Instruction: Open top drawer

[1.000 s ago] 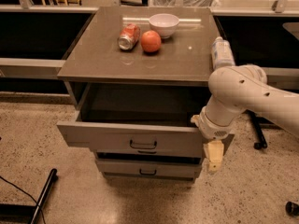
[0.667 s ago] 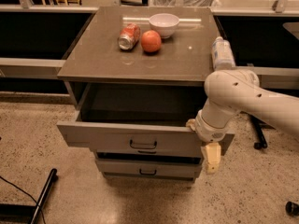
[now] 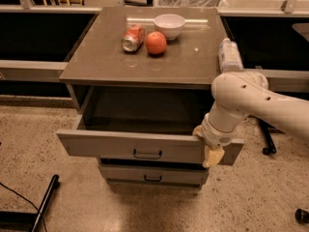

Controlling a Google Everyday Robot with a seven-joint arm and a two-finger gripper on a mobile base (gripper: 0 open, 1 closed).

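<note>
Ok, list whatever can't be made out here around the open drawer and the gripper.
Camera view, the gripper: at the right end of the top drawer front; the wrist of the arm covers its hold there.
Inside the top drawer: shadowed, floor hidden behind its front panel; contents unknown.
The lower drawer: mostly under the top one.
The bottle: base behind the arm.

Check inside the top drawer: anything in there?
Top drawer is pulled out; visible interior is dark, no objects seen. Front panel hides the floor; end effector at its right front edge covers that corner.

No legible text; tool (image 3: 213,154) at top drawer (image 3: 120,148).
</note>
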